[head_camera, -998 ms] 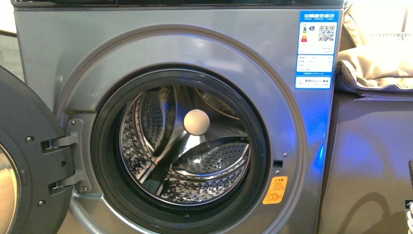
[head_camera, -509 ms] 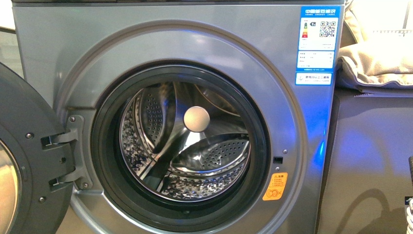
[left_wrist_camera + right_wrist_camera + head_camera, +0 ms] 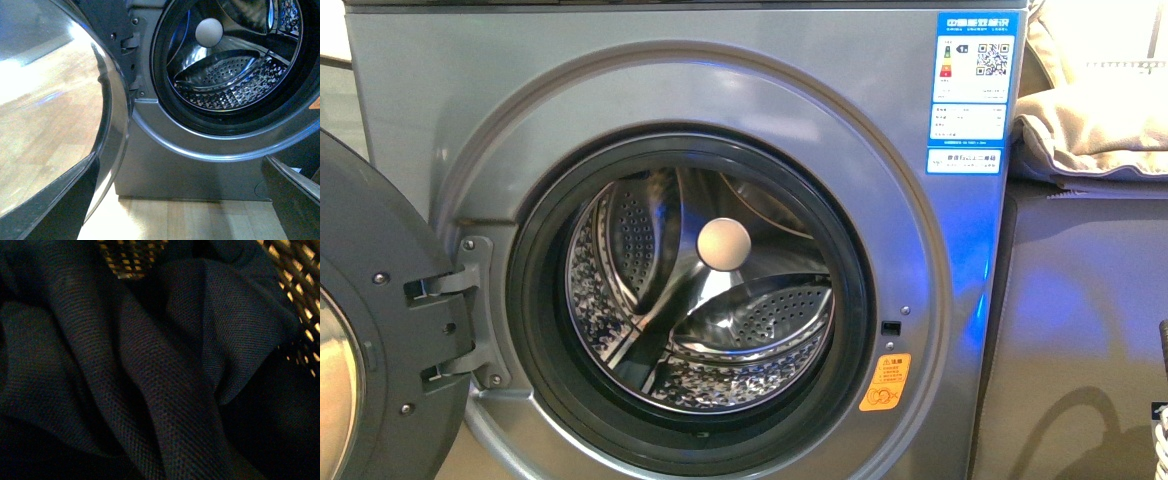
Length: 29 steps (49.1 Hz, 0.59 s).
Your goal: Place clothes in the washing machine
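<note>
Navy-blue limp fabric clothes [image 3: 150,390] fill the right wrist view, with a woven wicker basket [image 3: 295,270] behind them. The right gripper is out of sight, so I cannot tell its state. The left gripper [image 3: 180,157] spreads wide, empty, before the grey-silver front-loading washing machine [image 3: 720,90], which fills the centre of the front view.

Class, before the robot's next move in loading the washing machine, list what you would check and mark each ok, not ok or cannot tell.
1. Door of the washing machine swung open: ok.
2. Drum free of other laundry: ok, as far as visible.
3. Clothes held by the right gripper: cannot tell; only dark folds show.
4. Clothes out of the woven basket: not ok; weave shows beside them.
5. Left gripper open and empty: ok.
</note>
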Available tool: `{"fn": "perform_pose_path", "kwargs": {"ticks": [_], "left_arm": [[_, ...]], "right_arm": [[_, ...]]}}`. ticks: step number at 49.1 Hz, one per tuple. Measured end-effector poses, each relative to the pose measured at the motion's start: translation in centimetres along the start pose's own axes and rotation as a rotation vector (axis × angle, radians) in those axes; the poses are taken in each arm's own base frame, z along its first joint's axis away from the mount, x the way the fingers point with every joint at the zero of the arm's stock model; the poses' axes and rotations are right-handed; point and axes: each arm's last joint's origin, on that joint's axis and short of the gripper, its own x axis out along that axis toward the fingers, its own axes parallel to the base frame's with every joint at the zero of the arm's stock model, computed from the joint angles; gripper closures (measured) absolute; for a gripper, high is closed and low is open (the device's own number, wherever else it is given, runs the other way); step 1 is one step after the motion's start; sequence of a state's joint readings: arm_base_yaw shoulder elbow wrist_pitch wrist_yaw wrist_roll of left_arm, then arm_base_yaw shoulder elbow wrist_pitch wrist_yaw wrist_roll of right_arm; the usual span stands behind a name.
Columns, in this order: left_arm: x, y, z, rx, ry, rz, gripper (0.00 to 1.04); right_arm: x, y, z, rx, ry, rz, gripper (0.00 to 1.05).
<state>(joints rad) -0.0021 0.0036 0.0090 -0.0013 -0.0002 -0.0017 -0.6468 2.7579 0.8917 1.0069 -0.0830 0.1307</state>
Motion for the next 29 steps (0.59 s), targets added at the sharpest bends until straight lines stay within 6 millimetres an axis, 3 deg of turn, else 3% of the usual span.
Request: {"fn": "perform_pose_path", "kwargs": {"ticks": [29], "left_arm": [[0.0,0.0,0.0,0.0,0.0,0.0,0.06]], "right_arm": [[-10.7,2.0,6.4,0.009,-0.337,0.156,0.98]]}}
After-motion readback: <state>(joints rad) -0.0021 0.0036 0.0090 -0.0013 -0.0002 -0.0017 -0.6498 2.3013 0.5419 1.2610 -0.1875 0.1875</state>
